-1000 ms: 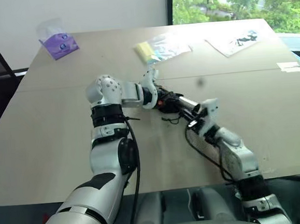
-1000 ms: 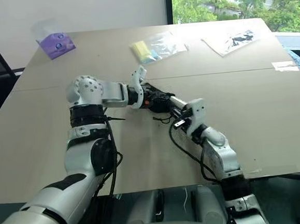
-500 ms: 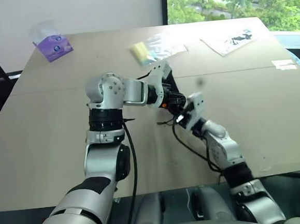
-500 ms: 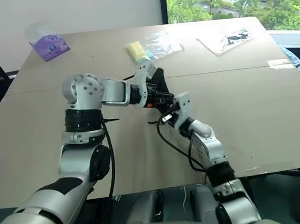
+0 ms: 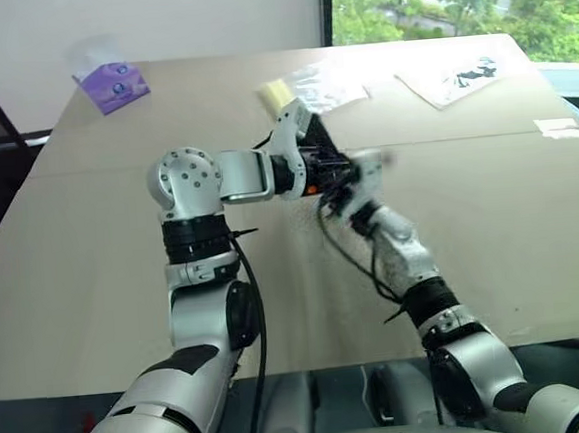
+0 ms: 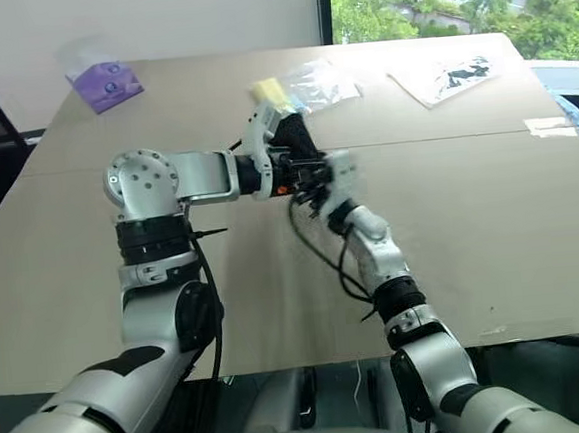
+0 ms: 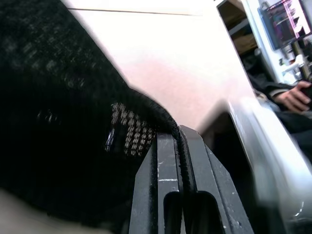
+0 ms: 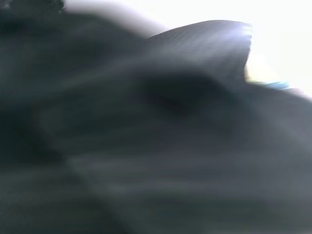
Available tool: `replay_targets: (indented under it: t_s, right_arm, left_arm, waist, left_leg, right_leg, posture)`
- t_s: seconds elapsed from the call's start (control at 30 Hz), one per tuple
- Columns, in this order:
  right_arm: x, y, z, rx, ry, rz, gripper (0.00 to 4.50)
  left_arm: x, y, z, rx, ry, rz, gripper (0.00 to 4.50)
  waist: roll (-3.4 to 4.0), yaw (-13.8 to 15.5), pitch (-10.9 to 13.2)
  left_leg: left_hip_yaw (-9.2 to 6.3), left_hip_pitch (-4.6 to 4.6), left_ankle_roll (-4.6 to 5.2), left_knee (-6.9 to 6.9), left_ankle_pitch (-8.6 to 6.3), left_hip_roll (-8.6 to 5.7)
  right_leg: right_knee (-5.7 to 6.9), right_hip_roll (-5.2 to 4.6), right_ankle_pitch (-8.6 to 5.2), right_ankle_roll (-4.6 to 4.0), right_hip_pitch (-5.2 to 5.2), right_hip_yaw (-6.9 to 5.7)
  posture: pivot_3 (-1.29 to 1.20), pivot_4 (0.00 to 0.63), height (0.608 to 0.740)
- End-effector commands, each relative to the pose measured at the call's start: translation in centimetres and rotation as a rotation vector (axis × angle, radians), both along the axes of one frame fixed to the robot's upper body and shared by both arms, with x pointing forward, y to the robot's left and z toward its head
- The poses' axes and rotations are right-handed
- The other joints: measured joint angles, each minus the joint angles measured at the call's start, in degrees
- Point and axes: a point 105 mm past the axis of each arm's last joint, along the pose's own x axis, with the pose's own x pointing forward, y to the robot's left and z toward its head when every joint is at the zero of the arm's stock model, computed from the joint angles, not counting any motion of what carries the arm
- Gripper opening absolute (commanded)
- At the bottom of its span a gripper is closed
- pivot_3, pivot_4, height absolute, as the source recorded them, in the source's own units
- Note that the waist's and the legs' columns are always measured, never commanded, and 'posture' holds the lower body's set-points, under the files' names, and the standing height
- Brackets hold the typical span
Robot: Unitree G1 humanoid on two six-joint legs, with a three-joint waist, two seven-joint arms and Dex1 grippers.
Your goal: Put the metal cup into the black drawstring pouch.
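At frame centre the left gripper (image 7: 181, 146) is clamped on the pouch (image 5: 321, 144) rim, lifted off the table (image 5: 490, 221). Right gripper (image 5: 342, 187) closed at its mouth; cup unseen; next, open the right gripper

One black drawstring pouch (image 5: 321, 144), one purple packet (image 5: 114, 87), two clear bags (image 5: 324, 86).

Left gripper (image 5: 323, 164) holds black drawstring pouch (image 5: 321, 144) above table (image 5: 92, 252); right gripper (image 5: 342, 187) alongside
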Motion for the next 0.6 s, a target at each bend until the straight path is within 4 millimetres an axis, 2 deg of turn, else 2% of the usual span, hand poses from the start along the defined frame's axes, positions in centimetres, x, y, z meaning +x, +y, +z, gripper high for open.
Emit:
replay_targets:
  t_s: [0.03,0.1,0.13,0.27,0.33,0.43,0.47,0.5,0.53,0.6]
  right_arm:
    - [-3.5,8.5,1.9,-0.218,-0.236,0.211,0.05]
    - [-4.9,9.9,-0.3,-0.494,-0.423,0.262,0.05]
    - [-5.3,10.2,-1.1,-0.569,-0.482,0.29,0.05]
    - [-3.9,8.7,-0.8,-0.495,-0.414,0.229,0.05]
    - [-3.4,7.7,-1.1,-0.524,-0.401,0.228,0.05]
    - [-3.0,6.2,-1.3,-0.573,-0.411,0.236,1.0]
    - [-2.9,5.7,-1.1,-0.582,-0.416,0.224,1.55]
    - [-2.7,4.9,-0.7,-0.584,-0.407,0.205,1.9]
    - [-2.8,4.0,-0.3,-0.579,-0.395,0.203,2.51]
    - [-3.3,2.8,0.3,-0.578,-0.376,0.214,3.2]
  left_arm:
    - [-1.0,-1.7,1.4,-0.037,-0.048,-0.074,0.0]
    - [-1.0,-2.1,1.9,-0.051,-0.057,-0.078,0.0]
    - [-1.0,-2.1,2.1,-0.058,-0.061,-0.071,0.0]
    - [-0.3,-0.7,1.8,-0.057,-0.052,-0.001,0.0]
    - [-0.1,0.2,1.1,-0.047,-0.039,0.033,0.0]
    - [0.1,1.6,0.1,-0.049,-0.02,0.089,0.0]
    - [0.1,2.0,-0.3,-0.037,-0.02,0.106,0.0]
    - [0.2,2.9,-0.7,-0.036,-0.017,0.139,0.0]
    - [0.4,3.9,-1.4,-0.012,-0.011,0.175,0.0]
    - [0.6,5.3,-2.3,0.025,-0.004,0.217,0.0]
  waist:
    - [0.0,-0.7,0.0]
    - [0.01,-1.4,0.0]
    - [0.03,-1.5,0.0]
    - [-0.05,-0.9,0.0]
    - [-0.06,-0.7,0.0]
    - [-0.06,-0.7,0.0]
    - [-0.06,-0.7,0.0]
    - [-0.05,-0.7,0.0]
    - [-0.05,-0.7,0.0]
    - [-0.05,-0.8,0.0]
  left_leg:
    - [0.02,0.01,0.0,-0.01,0.0,0.0]
    - [0.11,0.1,-0.01,-0.09,0.0,0.04]
    - [0.15,0.09,-0.03,-0.13,0.02,0.07]
    - [0.03,0.05,-0.12,-0.16,0.08,0.07]
    - [0.07,0.04,-0.12,-0.16,0.08,0.05]
    - [0.05,0.03,-0.12,-0.16,0.08,0.04]
    - [0.04,0.03,-0.12,-0.16,0.08,0.04]
    - [0.02,0.03,-0.12,-0.16,0.08,0.04]
    - [0.02,0.02,-0.12,-0.17,0.07,0.05]
    - [0.04,0.05,-0.12,-0.18,0.07,0.06]
  right_leg:
    - [0.02,0.02,0.0,0.0,-0.02,0.01]
    - [0.08,0.1,0.0,0.0,-0.08,0.06]
    - [0.11,0.14,0.0,0.0,-0.15,0.11]
    - [0.07,0.1,0.0,-0.01,-0.14,0.06]
    - [0.05,0.06,0.0,-0.01,-0.13,0.07]
    - [0.04,0.05,0.0,-0.01,-0.13,0.06]
    - [0.05,0.05,0.0,-0.01,-0.12,0.06]
    - [0.04,0.06,0.0,-0.01,-0.12,0.06]
    - [0.04,0.05,0.0,-0.01,-0.12,0.07]
    - [0.06,0.07,0.0,-0.01,-0.13,0.08]
  posture:
    - [0.0,0.15,0.74]
    - [0.0,0.15,0.74]
    - [0.0,0.15,0.74]
    - [0.0,0.15,0.74]
    - [0.0,0.15,0.74]
    - [0.0,0.15,0.74]
    - [0.0,0.15,0.74]
    - [0.0,0.15,0.74]
    - [0.0,0.15,0.74]
    - [0.0,0.15,0.74]
